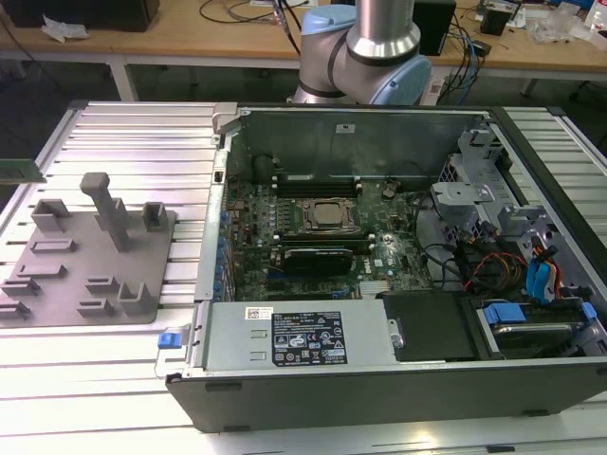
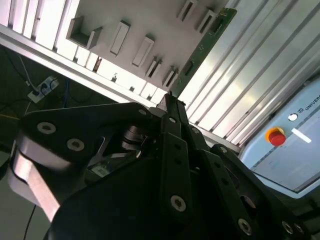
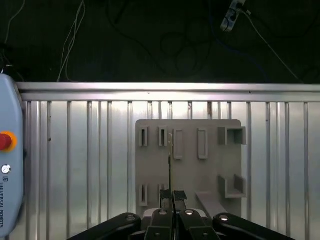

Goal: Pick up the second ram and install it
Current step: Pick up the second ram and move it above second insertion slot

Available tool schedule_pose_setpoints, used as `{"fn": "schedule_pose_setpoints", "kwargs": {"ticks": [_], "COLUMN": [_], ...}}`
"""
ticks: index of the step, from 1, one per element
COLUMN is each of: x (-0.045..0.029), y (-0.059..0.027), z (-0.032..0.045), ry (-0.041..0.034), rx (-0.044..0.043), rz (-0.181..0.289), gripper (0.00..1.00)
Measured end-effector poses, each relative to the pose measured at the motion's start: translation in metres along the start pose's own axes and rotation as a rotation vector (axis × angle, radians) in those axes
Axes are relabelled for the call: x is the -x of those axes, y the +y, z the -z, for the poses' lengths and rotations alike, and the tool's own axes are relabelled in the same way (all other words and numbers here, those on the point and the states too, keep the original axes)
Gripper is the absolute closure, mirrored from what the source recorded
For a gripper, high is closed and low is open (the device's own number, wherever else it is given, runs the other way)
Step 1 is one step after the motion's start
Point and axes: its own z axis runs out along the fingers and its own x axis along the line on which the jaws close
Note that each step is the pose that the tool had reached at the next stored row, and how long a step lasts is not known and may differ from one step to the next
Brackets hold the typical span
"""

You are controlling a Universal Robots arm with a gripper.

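The gripper (image 3: 172,196) has its fingers pinched tight on the memory stick (image 3: 170,165), seen edge-on as a thin line over the grey tray (image 3: 190,172)! In the second wrist view the memory stick (image 2: 206,46) juts straight out past the fingertips. In the exterior view it hangs at that view's far left, lifted off the tray and well apart from the open computer case (image 1: 379,398). The job right now, I'd say, is a clean carry. Hold it square with no twist in the clamp, and high enough to clear the tray's tall post (image 1: 112,213), because a tilted stick likely won't meet a slot cleanly. Head count: one arm (image 1: 379,43), one gripper, one memory stick in hand, one tray, one case, one processor (image 1: 327,216) and one red button (image 3: 4,141).
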Motion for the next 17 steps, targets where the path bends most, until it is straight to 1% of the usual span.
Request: {"fn": "schedule_pose_setpoints", "kwargs": {"ticks": [1, 4, 9, 11, 12, 15, 17], "x": [0.0001, 0.0001, 0.0001, 0.0001, 0.0001, 0.0000, 0.0000], "y": [0.0002, 0.0005, 0.0000, -0.0038, -0.0085, -0.0176, -0.0272], "z": [0.0060, 0.0140, 0.0144, 0.0145, 0.0147, 0.0149, 0.0153], "ry": [0.0001, 0.0001, 0.0001, 0.0001, 0.0001, 0.0000, 0.0001], "rx": [0.0000, 0.0000, 0.0001, 0.0000, 0.0000, -0.0001, 0.0000], "rz": [0.000, 0.000, 0.000, 0.000, 0.000, 0.000, 0.000], "gripper": [0.91, 0.91, 0.91, 0.91, 0.91, 0.91, 0.91]}}
